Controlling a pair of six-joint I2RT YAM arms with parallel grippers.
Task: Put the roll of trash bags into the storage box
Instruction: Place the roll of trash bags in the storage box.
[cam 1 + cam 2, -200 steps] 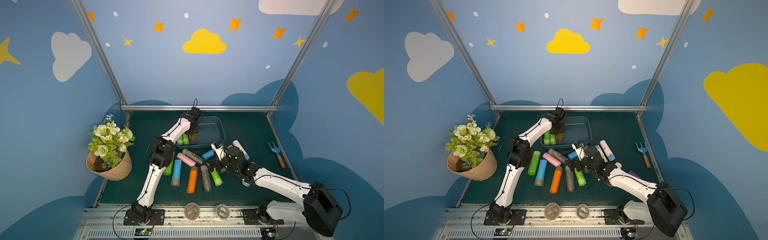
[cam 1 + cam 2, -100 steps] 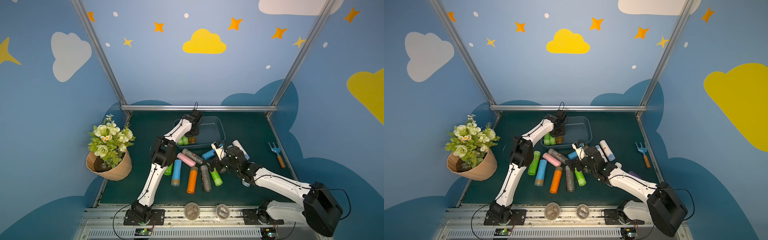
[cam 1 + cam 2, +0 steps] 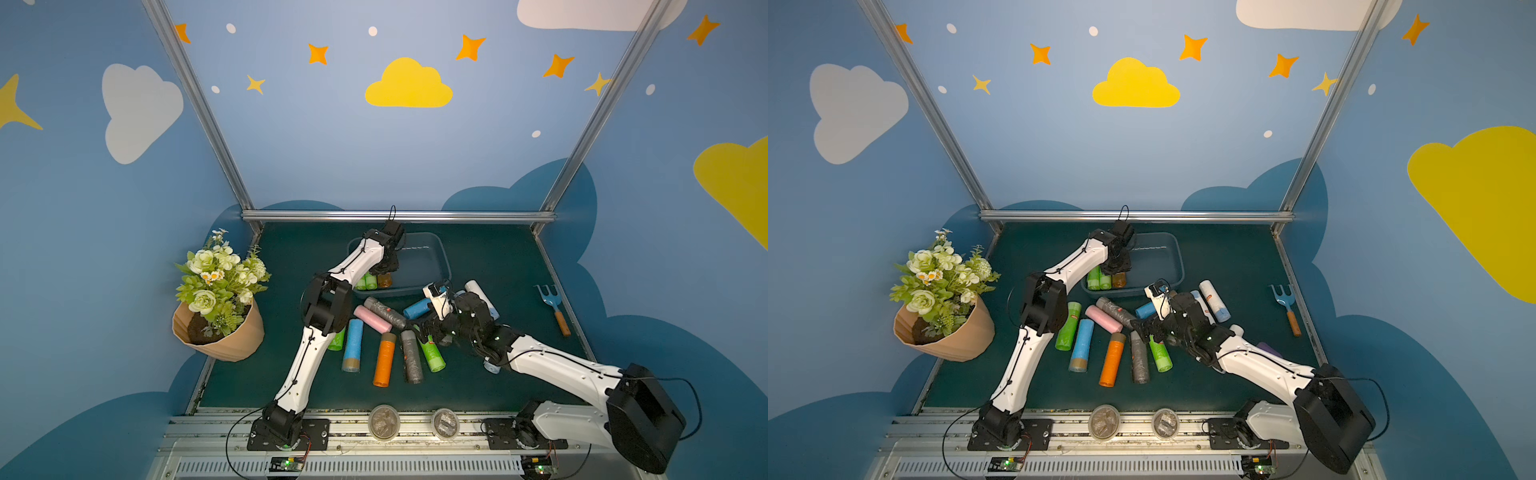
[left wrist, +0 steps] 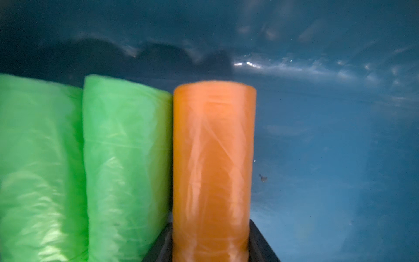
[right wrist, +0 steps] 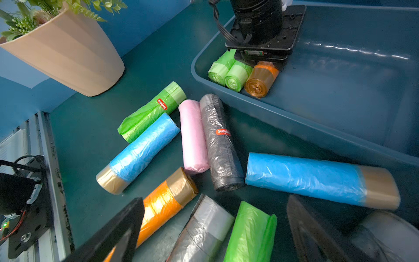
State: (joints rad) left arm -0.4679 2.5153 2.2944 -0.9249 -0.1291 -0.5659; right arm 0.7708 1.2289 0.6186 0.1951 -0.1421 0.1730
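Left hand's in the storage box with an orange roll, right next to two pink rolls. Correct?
Wrong colour: those are two green rolls, not pink, beside the orange roll; the left wrist view shows it. The left hand is in the storage box with that orange roll.

Bright overall; left wrist view dim, seemingly soft.

Inside storage box [image 4: 328, 158], orange roll [image 4: 213, 170] beside green rolls [image 4: 127, 170]
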